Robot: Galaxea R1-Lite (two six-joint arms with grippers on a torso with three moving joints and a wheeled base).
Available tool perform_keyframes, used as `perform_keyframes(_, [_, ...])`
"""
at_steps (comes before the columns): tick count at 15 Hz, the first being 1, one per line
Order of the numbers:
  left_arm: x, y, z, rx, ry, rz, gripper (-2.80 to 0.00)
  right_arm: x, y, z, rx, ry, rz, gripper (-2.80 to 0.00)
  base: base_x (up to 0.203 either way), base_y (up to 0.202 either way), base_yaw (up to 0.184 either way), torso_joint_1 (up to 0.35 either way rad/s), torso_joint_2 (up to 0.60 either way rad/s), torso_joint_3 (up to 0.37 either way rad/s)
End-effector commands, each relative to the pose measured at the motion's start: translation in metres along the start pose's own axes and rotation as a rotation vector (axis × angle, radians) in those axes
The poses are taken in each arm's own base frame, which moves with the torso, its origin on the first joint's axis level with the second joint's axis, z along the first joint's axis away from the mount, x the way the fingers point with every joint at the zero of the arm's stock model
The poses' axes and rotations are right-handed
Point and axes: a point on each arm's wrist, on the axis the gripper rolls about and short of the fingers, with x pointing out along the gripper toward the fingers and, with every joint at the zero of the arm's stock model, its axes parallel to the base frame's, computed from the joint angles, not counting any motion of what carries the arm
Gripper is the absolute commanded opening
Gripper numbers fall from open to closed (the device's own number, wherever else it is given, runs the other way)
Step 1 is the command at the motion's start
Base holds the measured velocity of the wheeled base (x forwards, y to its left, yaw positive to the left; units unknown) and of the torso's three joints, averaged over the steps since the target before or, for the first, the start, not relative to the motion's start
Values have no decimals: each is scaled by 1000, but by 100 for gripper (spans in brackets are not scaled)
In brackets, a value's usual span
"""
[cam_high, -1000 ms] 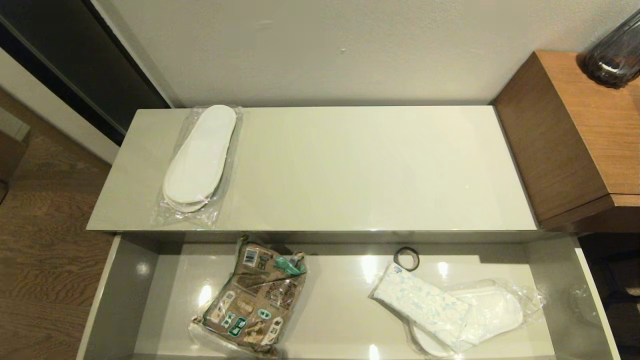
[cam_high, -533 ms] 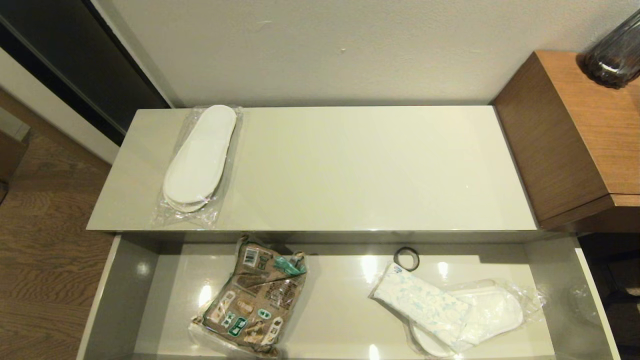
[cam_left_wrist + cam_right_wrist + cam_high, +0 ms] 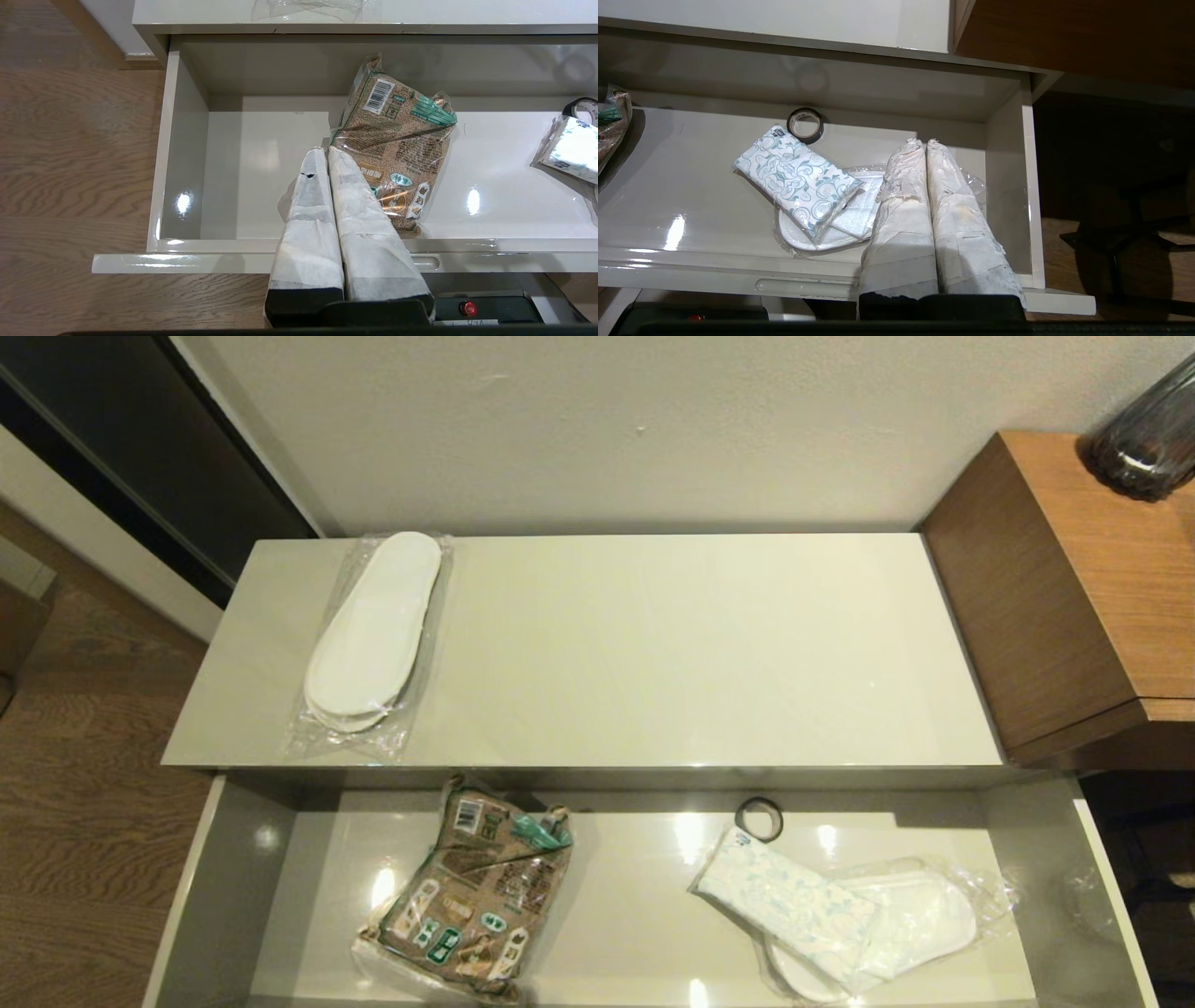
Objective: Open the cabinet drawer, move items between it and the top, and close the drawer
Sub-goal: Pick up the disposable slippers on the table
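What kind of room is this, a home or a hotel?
Probably a hotel room: bagged disposable slippers lie on a glossy cabinet top, a tissue pack sits in the open drawer, with wood flooring beside.

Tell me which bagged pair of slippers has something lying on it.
The slippers in the drawer, at its right end: the tissue pack lies across them. The pair on the top is uncovered.
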Motion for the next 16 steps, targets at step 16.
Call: perform_keyframes(16, [94,-3,136,-249,575,69,-280,0,0,0,-1,-1,0,-280,0,0,0,0,0,0])
